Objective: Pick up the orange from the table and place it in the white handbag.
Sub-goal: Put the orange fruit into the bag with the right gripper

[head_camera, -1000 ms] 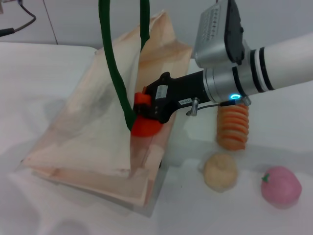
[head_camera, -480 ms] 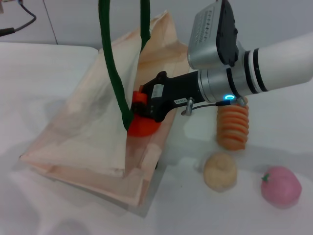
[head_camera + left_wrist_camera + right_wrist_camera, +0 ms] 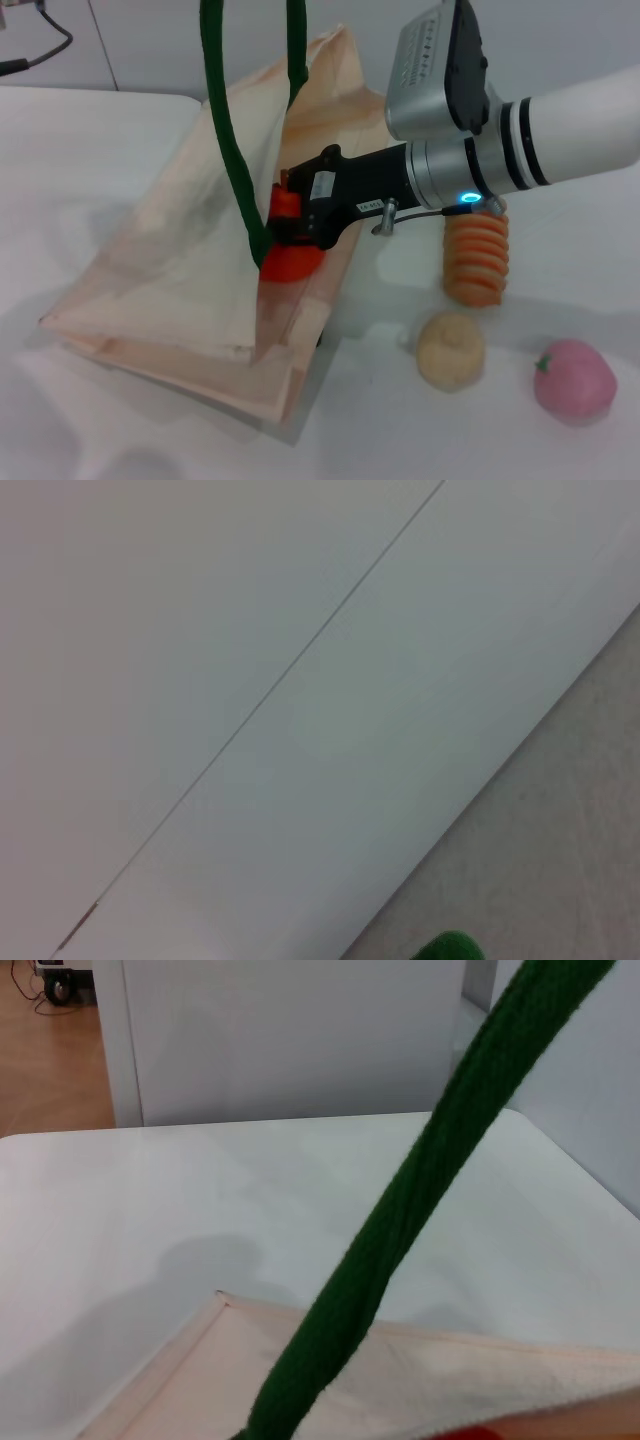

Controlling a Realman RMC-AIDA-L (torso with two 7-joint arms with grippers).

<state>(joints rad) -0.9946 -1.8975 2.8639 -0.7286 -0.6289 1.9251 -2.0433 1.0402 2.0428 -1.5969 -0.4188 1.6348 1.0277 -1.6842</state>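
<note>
At the mouth of the large cream fabric white handbag [image 3: 190,260], lying slanted on the plain white table [image 3: 90,140], the right gripper [image 3: 288,232] pinches the round red-orange orange [image 3: 290,262]. Dark green rope handles [image 3: 228,130] run taut upward out of view, likely held to keep the mouth open. Left gripper unseen. Release looks next; fruit not yet inside.

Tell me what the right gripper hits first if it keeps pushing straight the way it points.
Most likely the green handle just ahead of the right gripper and the orange, then the white handbag; depth is unclear.
</note>
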